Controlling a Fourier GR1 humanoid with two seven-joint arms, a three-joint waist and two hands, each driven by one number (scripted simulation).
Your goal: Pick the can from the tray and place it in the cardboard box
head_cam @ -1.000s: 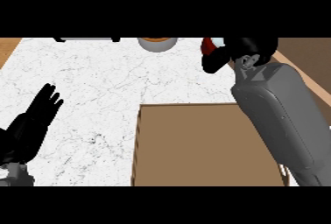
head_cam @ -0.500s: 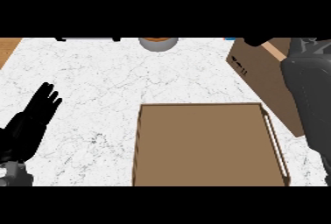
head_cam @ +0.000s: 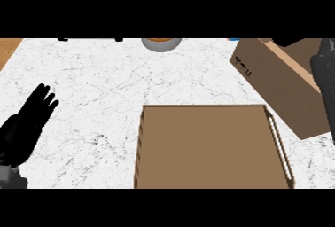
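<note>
brown cardboard box (head_cam: 281, 84) (tilted, dark print on its side) beside flat tray (head_cam: 209, 146).

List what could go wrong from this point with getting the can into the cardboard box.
1. No can shows in view, and the right hand is only a dark sliver at the top edge over the cardboard box; a release might miss unseen.
2. The right forearm runs close along the box, so pulling back might nudge it toward the tray.
</note>
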